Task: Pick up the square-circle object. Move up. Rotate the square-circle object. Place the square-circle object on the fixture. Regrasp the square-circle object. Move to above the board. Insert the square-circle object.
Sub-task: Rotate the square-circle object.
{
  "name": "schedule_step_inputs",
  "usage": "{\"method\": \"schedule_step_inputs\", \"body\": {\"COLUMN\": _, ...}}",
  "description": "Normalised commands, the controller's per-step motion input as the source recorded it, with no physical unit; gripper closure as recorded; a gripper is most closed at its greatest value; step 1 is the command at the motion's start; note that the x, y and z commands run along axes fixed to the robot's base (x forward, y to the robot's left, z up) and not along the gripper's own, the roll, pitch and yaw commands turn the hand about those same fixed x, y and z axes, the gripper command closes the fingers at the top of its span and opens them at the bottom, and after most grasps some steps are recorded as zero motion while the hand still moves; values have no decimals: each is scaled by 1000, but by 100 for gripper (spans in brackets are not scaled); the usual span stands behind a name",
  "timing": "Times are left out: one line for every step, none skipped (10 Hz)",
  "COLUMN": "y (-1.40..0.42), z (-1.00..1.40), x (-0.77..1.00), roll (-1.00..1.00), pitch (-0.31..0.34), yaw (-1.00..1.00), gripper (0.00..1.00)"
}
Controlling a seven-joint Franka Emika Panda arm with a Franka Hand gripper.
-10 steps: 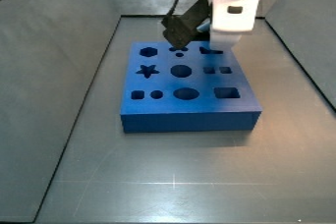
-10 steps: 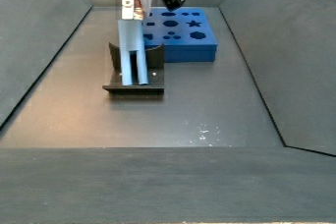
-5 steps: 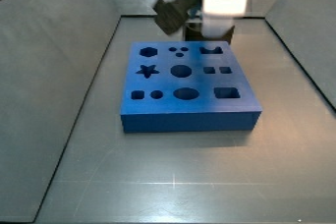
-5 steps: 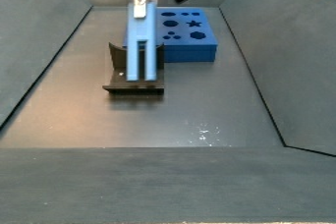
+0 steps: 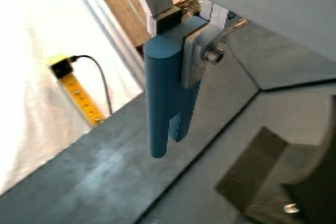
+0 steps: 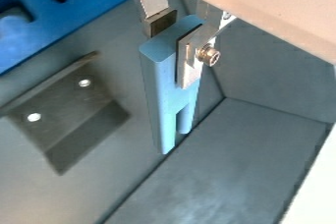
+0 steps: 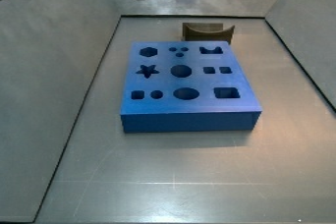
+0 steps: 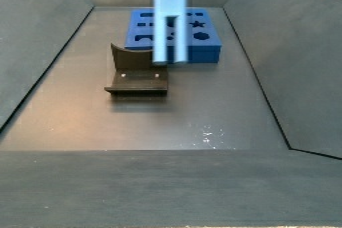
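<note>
I see gripper (image 6: 182, 33) at frame top, plates clamped on square-circle object (image 8: 166, 20), hanging vertical (airborne), clear of fixture (image 8: 135, 72) and board (image 7: 187, 83).

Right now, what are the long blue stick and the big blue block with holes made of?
The square-circle object, held in the gripper above the floor, looks like matte plastic, smooth and evenly coloured. The board looks like the same matte blue plastic, perhaps printed or moulded; I can't say for certain.

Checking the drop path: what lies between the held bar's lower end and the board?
Nothing in a side view: the square-circle object, held by the gripper, hangs in bare air over the floor, beside the fixture.
</note>
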Motion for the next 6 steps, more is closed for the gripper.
{"method": "schedule_step_inputs", "body": {"y": 164, "z": 435, "x": -1000, "roll": -147, "pitch": -5, "yaw": -87, "gripper": 100}}
{"method": "schedule_step_inputs", "body": {"y": 156, "z": 410, "x": -1000, "roll": -153, "pitch": 9, "yaw": -87, "gripper": 100}}
{"method": "schedule_step_inputs", "body": {"y": 140, "z": 362, "x": -1000, "roll": -158, "pitch": 29, "yaw": -82, "gripper": 100}}
{"method": "schedule_step_inputs", "body": {"y": 132, "z": 339, "x": -1000, "roll": -157, "pitch": 33, "yaw": -75, "gripper": 100}}
{"method": "schedule_step_inputs", "body": {"y": 114, "z": 280, "x": -1000, "roll": -158, "pitch": 33, "yaw": -61, "gripper": 100}}
{"method": "schedule_step_inputs", "body": {"y": 87, "z": 196, "x": -850, "roll": -159, "pitch": 33, "yaw": -52, "gripper": 100}}
